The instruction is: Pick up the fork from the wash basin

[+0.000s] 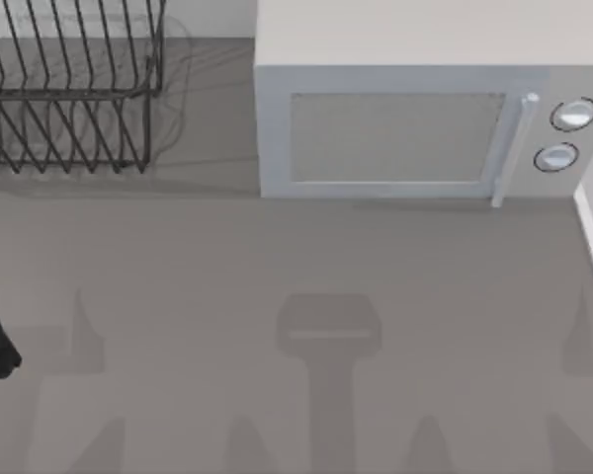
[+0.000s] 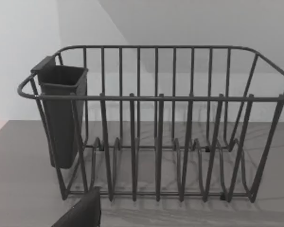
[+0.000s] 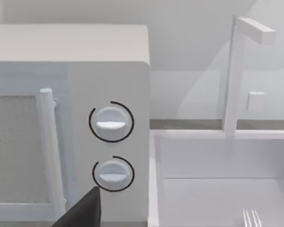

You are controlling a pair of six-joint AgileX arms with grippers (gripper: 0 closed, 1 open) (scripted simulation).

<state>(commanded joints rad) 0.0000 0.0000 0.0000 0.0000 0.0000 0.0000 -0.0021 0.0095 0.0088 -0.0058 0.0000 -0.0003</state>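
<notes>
Grey table (image 1: 277, 276), fork (image 3: 251, 218) tines in white basin (image 3: 217, 189), finger state unclear.

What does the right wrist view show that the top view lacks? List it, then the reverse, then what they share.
Right wrist view: the wash basin, its white faucet and the fork tines at the basin's bottom edge.

Top view: the wire dish rack at the table's back left, and a dark arm part at the left edge.

Both: the white microwave with its handle and two knobs.
</notes>
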